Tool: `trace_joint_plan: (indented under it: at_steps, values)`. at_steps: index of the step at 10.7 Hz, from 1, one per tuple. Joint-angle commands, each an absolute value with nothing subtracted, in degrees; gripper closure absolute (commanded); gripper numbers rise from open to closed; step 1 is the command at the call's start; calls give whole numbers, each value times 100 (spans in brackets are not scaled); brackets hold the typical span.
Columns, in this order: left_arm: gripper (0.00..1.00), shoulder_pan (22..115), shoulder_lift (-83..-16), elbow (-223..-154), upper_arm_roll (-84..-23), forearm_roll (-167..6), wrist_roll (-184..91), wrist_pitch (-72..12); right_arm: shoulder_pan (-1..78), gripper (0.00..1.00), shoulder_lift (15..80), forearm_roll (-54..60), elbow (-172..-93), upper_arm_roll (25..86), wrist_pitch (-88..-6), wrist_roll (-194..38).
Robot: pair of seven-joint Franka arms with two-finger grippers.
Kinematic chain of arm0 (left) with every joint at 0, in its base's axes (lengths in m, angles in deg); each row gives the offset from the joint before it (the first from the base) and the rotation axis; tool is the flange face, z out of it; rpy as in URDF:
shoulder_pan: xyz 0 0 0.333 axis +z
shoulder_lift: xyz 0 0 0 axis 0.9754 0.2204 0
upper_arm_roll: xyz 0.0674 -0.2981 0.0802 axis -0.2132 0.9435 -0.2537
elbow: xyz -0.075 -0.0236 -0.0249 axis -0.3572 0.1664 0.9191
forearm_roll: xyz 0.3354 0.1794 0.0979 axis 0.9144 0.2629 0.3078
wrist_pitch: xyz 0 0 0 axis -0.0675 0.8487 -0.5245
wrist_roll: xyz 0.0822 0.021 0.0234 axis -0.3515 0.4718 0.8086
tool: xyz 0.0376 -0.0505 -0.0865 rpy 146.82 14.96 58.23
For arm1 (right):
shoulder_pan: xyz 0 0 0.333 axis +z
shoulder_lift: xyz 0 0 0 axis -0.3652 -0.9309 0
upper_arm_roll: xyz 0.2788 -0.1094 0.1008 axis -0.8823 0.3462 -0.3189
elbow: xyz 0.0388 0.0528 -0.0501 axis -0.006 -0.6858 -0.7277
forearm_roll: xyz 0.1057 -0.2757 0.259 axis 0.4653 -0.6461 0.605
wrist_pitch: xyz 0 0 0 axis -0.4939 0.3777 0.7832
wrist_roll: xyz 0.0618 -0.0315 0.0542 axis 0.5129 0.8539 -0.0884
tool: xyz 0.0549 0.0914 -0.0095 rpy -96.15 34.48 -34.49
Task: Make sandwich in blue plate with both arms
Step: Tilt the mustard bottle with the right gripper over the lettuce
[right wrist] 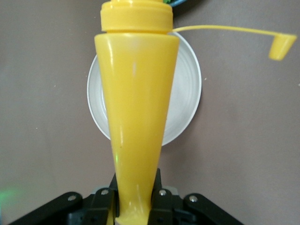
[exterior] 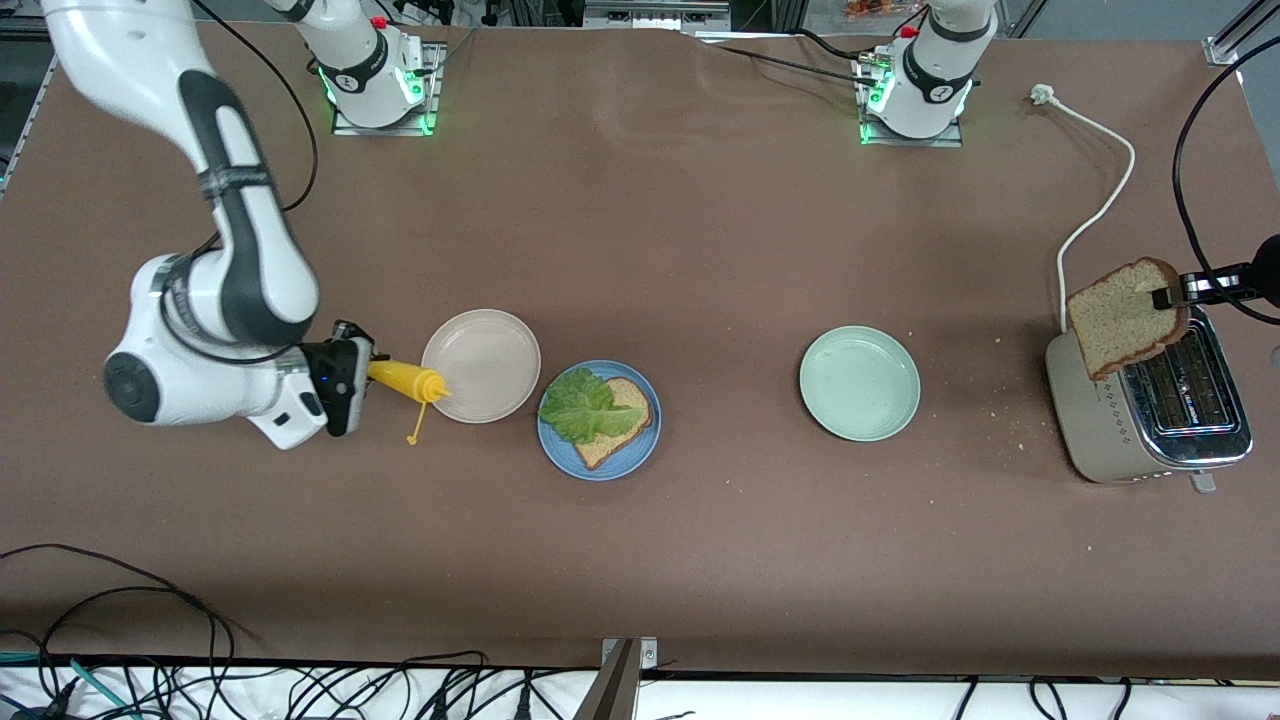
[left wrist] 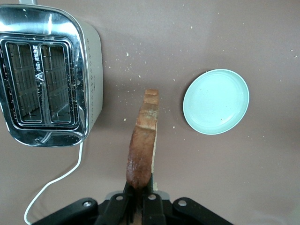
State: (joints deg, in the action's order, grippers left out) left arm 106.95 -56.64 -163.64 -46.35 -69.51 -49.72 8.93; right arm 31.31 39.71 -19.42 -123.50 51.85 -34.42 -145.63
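Left arm (exterior: 1262, 275) cut off by front view's edge beside toaster (exterior: 1150, 410). Lettuce leaf (exterior: 580, 405) hides much of bread slice (exterior: 618, 432). Yellow bottle (right wrist: 136, 112) nozzle tip cropped in right wrist view; its base hidden between fingers (right wrist: 101, 201).

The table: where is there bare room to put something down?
Bare table lies between the blue plate and the mint plate, and between the plates and the bases. Crowded: cream plate beside the blue one, and around the toaster.

On the blue plate (exterior: 598, 462), near the table's middle toward my right arm's end, a brown toast slice (exterior: 620, 430) lies flat under ruffled green lettuce (exterior: 582, 406). My left gripper (exterior: 1166, 296) pinches the second slice (exterior: 1125, 318) above the toaster.
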Motion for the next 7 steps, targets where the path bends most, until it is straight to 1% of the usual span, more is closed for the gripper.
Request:
trace_joint_plan:
  at_steps: [1,4,7]
  values:
    - [100,10680,-5685,-16354,-4644,-6987,-4908,874,4082,100,4230,-3023,-12094,5253,-3380,-13172]
    - [100,10689,-5685,-16354,-4644,-6987,-4917,874,5057,100,4240,-4332,-11971,5253,-3292,-11871]
    - [100,10689,-5685,-16354,-4644,-6987,-4917,874,5726,100,4039,-5571,-11980,5253,-3284,-11087]
